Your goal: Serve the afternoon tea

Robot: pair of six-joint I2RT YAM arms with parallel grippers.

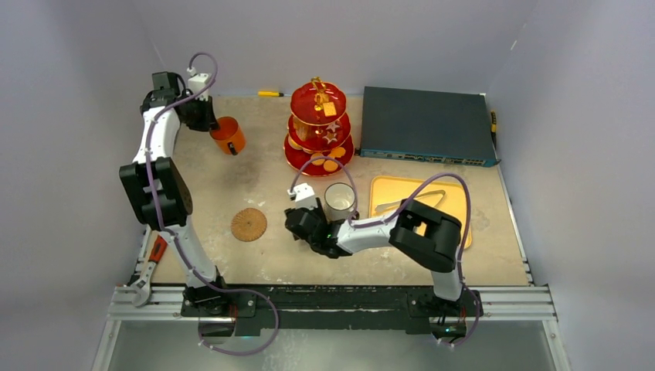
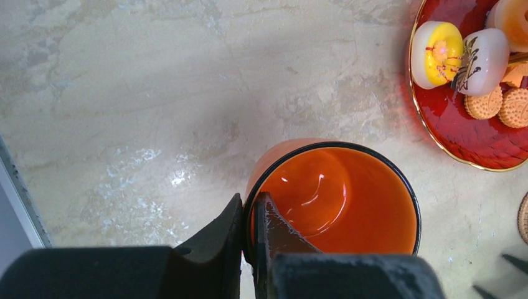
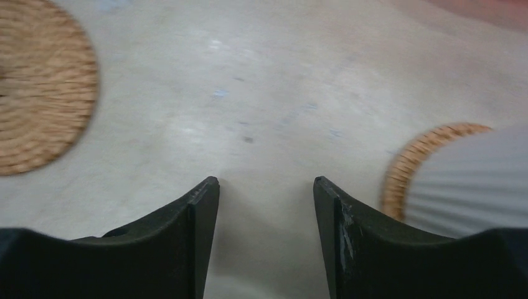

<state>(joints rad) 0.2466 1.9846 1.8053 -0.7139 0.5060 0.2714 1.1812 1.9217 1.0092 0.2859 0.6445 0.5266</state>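
Note:
The orange mug [image 1: 228,135] hangs tilted above the table at the far left, left of the red three-tier stand [image 1: 319,127]. My left gripper [image 1: 212,124] is shut on the mug's rim [image 2: 252,215], one finger inside the orange mug [image 2: 336,199] and one outside. Pastries and cookies [image 2: 464,59] lie on the stand's lowest tier [image 2: 457,128]. The white mug [image 1: 339,199] stands in front of the stand on a woven coaster [image 3: 411,162]. My right gripper [image 1: 296,219] is open and low over bare table [image 3: 266,184], just left of the white mug [image 3: 473,180].
A second woven coaster [image 1: 249,224] lies on the table left of my right gripper, also showing as the coaster [image 3: 37,118]. A flat yellow tray [image 1: 421,205] and a dark box [image 1: 429,126] fill the right side. A yellow tool [image 1: 270,93] lies at the back.

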